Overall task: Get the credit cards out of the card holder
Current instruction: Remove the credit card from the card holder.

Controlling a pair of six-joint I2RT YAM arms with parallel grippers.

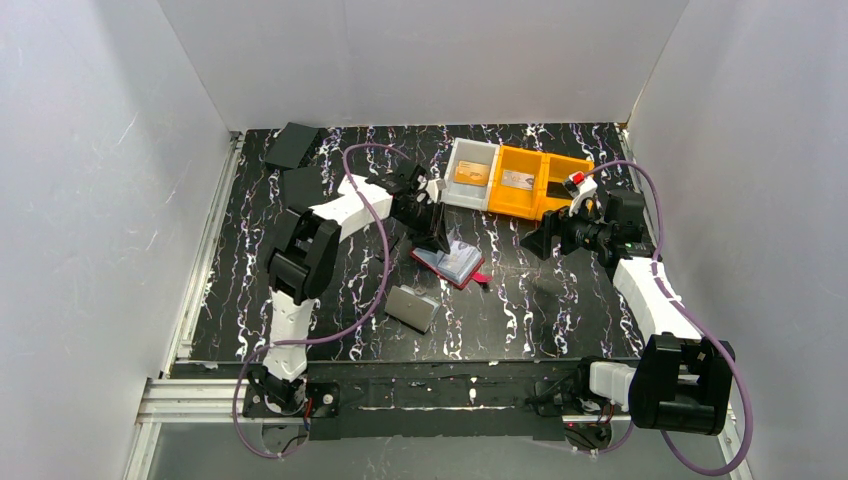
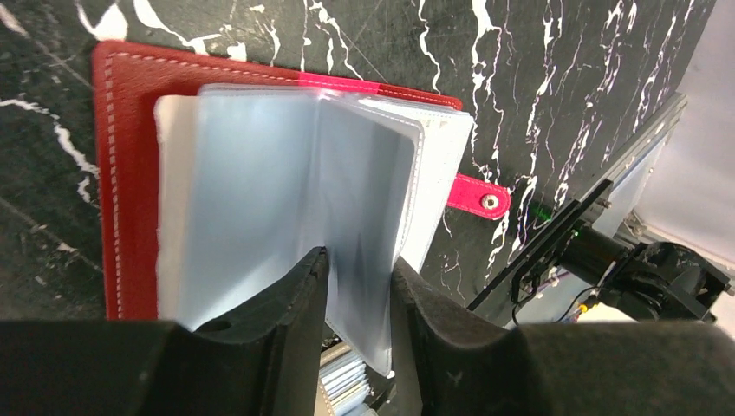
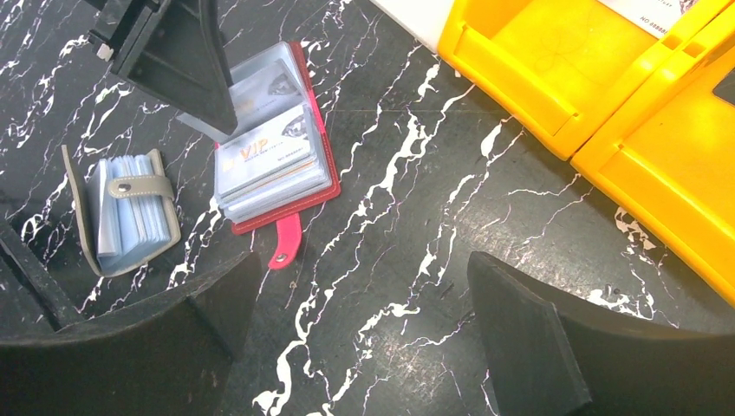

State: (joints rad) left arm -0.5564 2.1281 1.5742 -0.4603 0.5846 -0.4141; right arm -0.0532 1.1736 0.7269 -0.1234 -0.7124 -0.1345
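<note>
Straddles 1 clear sleeve page of the open red card holder (image 2: 130,130) on the table (image 3: 416,217), left gripper (image 2: 360,263) fingers narrowly apart, contact unclear. Keeps right gripper (image 3: 362,260) fingers wide apart, empty. Shows sleeved credit cards (image 3: 260,160), 1 marked VIP, from the right wrist.

White arms (image 1: 340,208), purple cables (image 1: 386,255), black claws (image 2: 360,264) (image 3: 364,290) (wedge-shaped)

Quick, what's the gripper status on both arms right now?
Left gripper: jaws narrow, straddling a clear sleeve page of the card holder; grip cannot be told.
Right gripper: open, holding nothing.
</note>
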